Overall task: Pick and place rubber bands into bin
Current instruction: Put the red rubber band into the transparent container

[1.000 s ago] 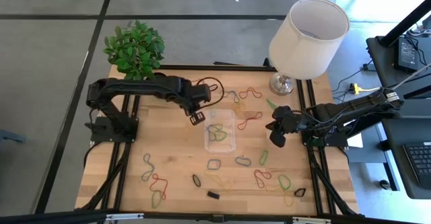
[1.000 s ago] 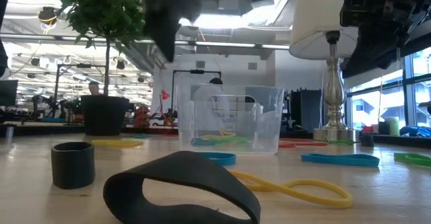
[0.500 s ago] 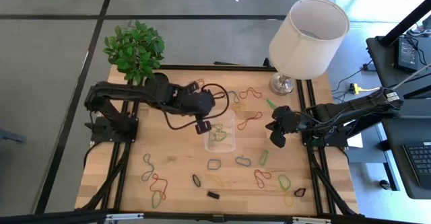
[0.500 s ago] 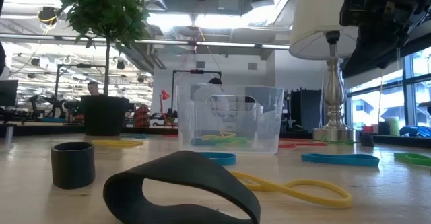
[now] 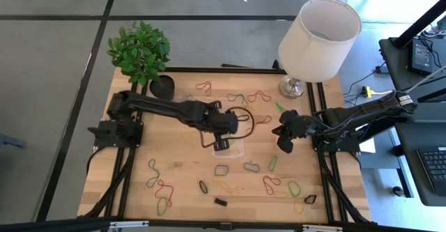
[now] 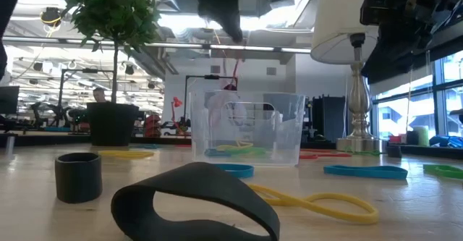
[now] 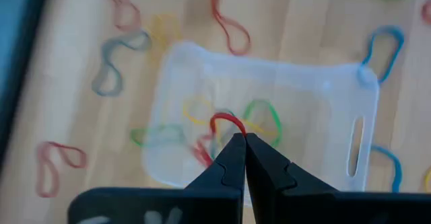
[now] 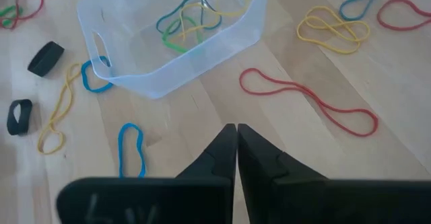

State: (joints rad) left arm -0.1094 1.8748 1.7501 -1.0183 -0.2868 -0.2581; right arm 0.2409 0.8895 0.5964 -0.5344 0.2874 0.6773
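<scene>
My left gripper (image 5: pixel 221 143) (image 7: pixel 241 142) hovers above the bin, shut on a red rubber band (image 7: pixel 225 122). In the low view the left gripper (image 6: pixel 221 6) is high over the bin (image 6: pixel 246 129). The clear bin (image 5: pixel 239 147) (image 7: pixel 316 109) (image 8: pixel 175 46) stands flat mid-table and holds green, yellow and blue bands (image 8: pixel 188 19). Several more bands (image 5: pixel 268 183) lie flat on the wood around it. My right gripper (image 5: pixel 284 140) (image 8: pixel 236 135) waits shut above the table, right of the bin. My left gripper pinches the red rubber band between its shut fingertips, coming from above and pointing down. A loop of the band (image 7: pixel 227 121) sticks out beside the fingertips. The band is lifted clear and hangs slack (image 6: pixel 234 71) over the bin's opening.
A lamp (image 5: pixel 317 40) stands at the far right corner, a potted plant (image 5: pixel 139 51) with a black pot (image 5: pixel 162 86) at the far left. Three black bands (image 6: pixel 195 205) (image 6: pixel 78 176) lie near the front edge. A long red band (image 8: pixel 310 103) lies near my right gripper.
My left gripper has moved right and toward the near edge, from beside the bin's far left corner to over the bin, its arm stretching out. It has stayed shut, and the red band now hangs below it in the low view.
</scene>
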